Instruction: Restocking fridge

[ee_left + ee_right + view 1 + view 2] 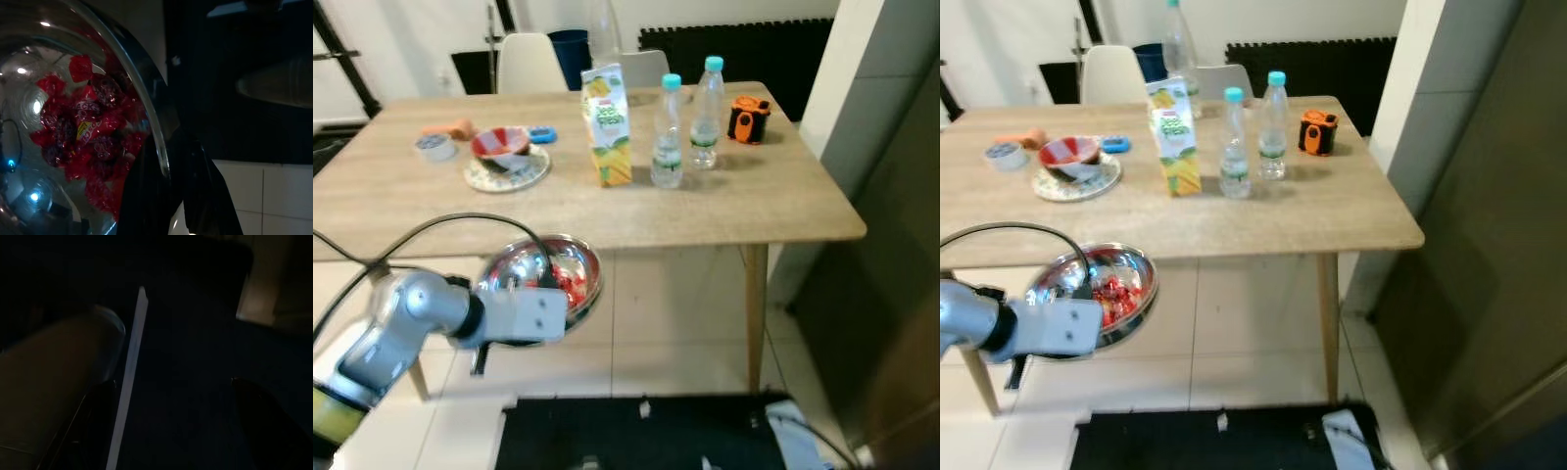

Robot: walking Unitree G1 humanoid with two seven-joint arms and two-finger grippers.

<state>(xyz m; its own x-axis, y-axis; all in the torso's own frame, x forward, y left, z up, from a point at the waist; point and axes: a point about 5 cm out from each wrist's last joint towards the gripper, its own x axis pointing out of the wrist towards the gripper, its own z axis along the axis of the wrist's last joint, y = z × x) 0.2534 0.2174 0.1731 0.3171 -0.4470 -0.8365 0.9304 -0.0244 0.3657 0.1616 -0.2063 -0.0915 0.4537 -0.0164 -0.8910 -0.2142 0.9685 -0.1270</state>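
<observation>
The robot's left gripper [168, 171] is clamped on the rim of a steel bowl [570, 262] of red wrapped sweets [88, 132], carried level in front of the wooden table [754, 211] edge, probably so nothing spills; the right gripper's [171, 396] fingers stand apart, idle.

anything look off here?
The steel bowl of red-wrapped sweets is off the table, held by its rim in the left gripper over the floor. Table items stand upright; nothing spilled.
</observation>
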